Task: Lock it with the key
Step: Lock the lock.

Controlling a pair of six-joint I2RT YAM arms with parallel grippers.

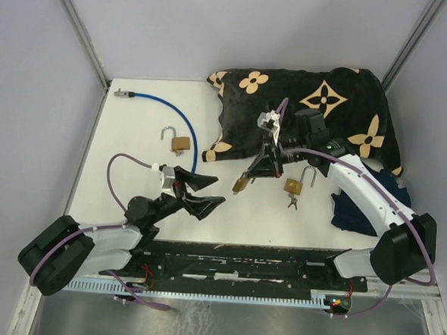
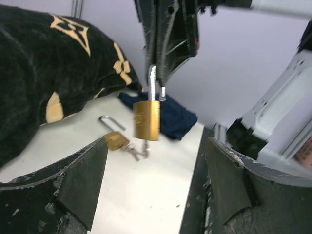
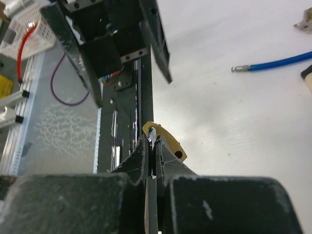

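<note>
Since the right end effector [image 1: 249, 174] pinches the small brass padlock [image 2: 147, 119] only by its thin shackle [image 2: 152, 85] above the white worktop [image 1: 134, 132], a nudge from the empty, widely spread left end effector [image 1: 220, 191] could dislodge it.

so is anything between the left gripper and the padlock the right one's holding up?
Nothing visible. The hanging padlock is straight ahead of the open left gripper, only air between; the right gripper pinches its shackle from above.
</note>
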